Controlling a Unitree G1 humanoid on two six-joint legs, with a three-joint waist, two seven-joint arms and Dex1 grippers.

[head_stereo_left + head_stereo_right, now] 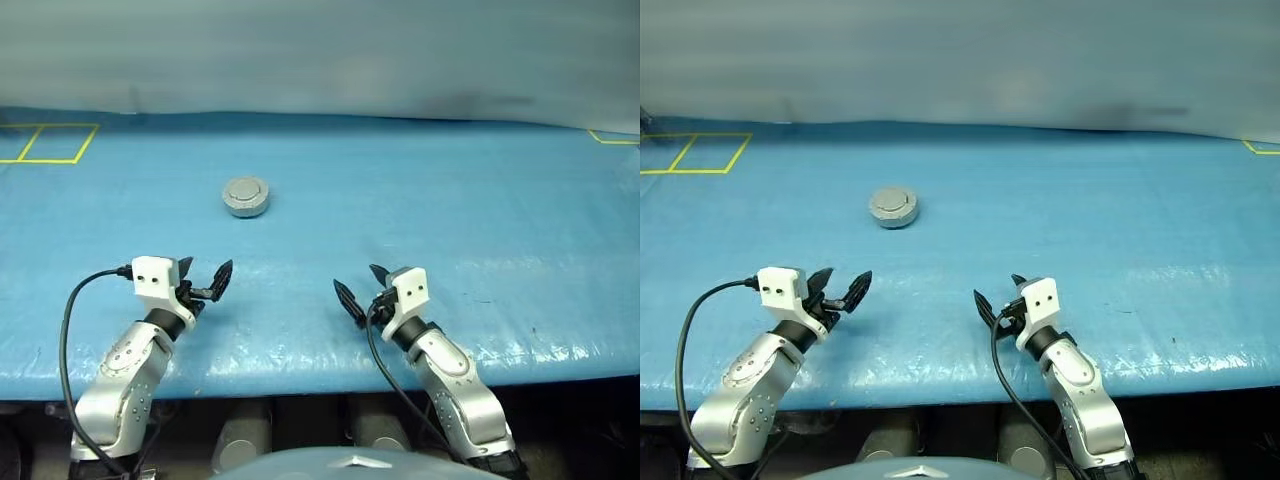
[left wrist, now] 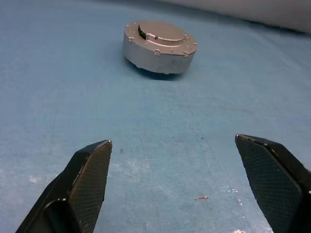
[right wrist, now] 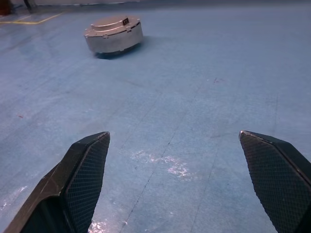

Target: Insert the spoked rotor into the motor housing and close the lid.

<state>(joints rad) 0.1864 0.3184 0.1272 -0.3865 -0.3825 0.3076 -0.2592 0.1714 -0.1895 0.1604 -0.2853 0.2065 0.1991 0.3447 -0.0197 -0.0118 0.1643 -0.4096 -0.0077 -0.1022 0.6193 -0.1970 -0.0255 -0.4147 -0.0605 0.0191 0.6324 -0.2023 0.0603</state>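
Your motor housing (image 1: 245, 197) sits on the blue table (image 1: 450, 210) with its lid (image 2: 162, 32) shut on top. You cannot see the rotor. The job looks done. Your left gripper (image 1: 204, 281) and right gripper (image 1: 362, 291) are wide open, empty, well apart from it.

Silver arms, white wrist blocks, black cables, black mesh-textured claws

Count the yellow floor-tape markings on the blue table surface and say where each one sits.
2. One yellow outline sits at the far left corner of the table; one yellow corner piece sits at the far right edge. More may lie beyond view.
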